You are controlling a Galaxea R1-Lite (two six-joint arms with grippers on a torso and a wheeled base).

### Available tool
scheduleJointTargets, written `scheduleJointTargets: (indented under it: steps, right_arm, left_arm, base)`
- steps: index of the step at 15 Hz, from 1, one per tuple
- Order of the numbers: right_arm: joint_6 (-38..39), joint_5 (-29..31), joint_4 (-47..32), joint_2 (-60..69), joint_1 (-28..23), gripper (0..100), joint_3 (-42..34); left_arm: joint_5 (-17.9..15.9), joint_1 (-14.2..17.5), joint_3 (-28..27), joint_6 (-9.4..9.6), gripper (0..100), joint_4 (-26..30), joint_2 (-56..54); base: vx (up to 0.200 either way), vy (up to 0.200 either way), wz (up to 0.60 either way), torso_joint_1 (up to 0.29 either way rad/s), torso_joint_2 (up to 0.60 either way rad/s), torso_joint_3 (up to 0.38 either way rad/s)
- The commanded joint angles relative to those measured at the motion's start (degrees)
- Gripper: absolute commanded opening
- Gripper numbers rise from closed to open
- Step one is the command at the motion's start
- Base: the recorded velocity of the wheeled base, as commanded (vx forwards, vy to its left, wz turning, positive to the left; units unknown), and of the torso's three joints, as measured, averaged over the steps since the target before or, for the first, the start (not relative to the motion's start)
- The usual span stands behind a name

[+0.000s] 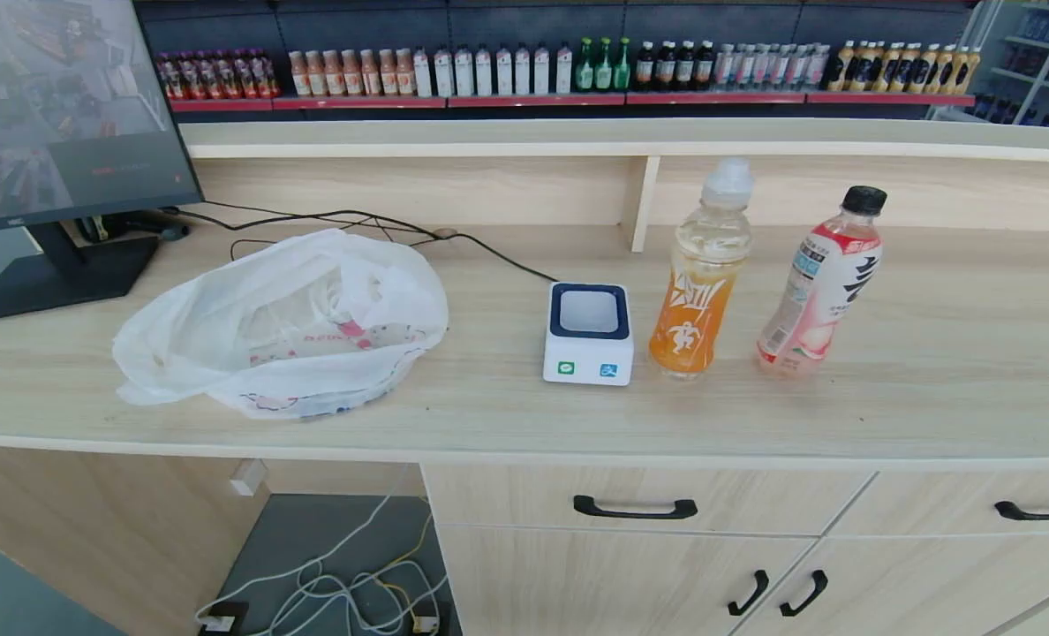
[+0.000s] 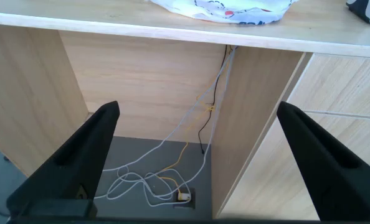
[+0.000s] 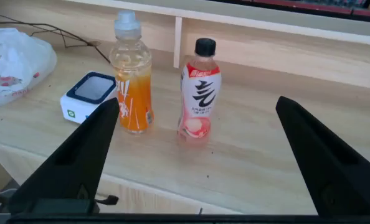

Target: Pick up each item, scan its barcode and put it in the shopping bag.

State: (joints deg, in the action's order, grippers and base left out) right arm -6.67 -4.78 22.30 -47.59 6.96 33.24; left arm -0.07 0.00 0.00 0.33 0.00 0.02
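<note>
An orange drink bottle (image 1: 703, 274) (image 3: 132, 74) with a clear cap stands upright on the wooden counter (image 1: 931, 353), just right of the white barcode scanner (image 1: 588, 333) (image 3: 88, 95). A pink drink bottle (image 1: 823, 284) (image 3: 199, 90) with a black cap stands to its right. The white plastic shopping bag (image 1: 286, 322) (image 2: 228, 7) (image 3: 14, 62) lies open on the counter's left part. My right gripper (image 3: 197, 163) is open, held in front of the counter facing the two bottles. My left gripper (image 2: 197, 163) is open too, low in front of the counter edge near the bag.
A monitor (image 1: 56, 115) on a black stand occupies the far left, with cables (image 1: 357, 221) trailing behind the bag. A raised wooden shelf (image 1: 639, 141) runs along the counter's back. Drawers with black handles (image 1: 635, 510) sit under the counter, and loose cables (image 2: 166, 180) lie in the open bay.
</note>
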Motion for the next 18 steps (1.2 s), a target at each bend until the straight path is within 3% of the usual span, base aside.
scheduleJointTargets:
  steps: [1,4,7,9,10,11,13,18]
  right_arm:
    - [0.2,1.5,1.4,-15.6,4.2,100,11.0]
    - [0.2,7.6,6.2,-25.3,11.0,100,18.2]
    - [0.4,9.2,17.3,-33.2,14.1,100,16.0]
    - [0.6,8.9,29.6,-37.6,14.6,100,11.8]
    - [2.5,8.8,44.9,-44.4,14.7,100,8.0]
    - [3.2,9.1,52.8,-47.9,15.1,100,6.5]
    - [3.4,9.1,62.4,-52.3,15.3,100,2.2]
    - [3.1,9.4,62.7,-52.7,15.5,100,-0.5]
  left_arm:
    - [0.0,0.0,0.0,0.02,100,0.0,0.0]
    - [0.0,0.0,0.0,0.02,100,0.0,0.0]
    - [0.0,0.0,0.0,0.02,100,0.0,0.0]
    - [0.0,0.0,0.0,0.02,100,0.0,0.0]
    - [0.0,0.0,0.0,0.02,100,0.0,0.0]
    - [0.0,0.0,0.0,0.02,100,0.0,0.0]
    - [0.0,0.0,0.0,0.02,100,0.0,0.0]
    - [0.0,0.0,0.0,0.02,100,0.0,0.0]
  base:
    - [0.000,0.000,0.00,0.000,0.00,0.000]
    - [0.000,0.000,0.00,0.000,0.00,0.000]
    - [0.000,0.000,0.00,0.000,0.00,0.000]
    - [0.000,0.000,0.00,0.000,0.00,0.000]
    - [0.000,0.000,0.00,0.000,0.00,0.000]
    - [0.000,0.000,0.00,0.000,0.00,0.000]
    - [0.000,0.000,0.00,0.000,0.00,0.000]
    - [0.000,0.000,0.00,0.000,0.00,0.000]
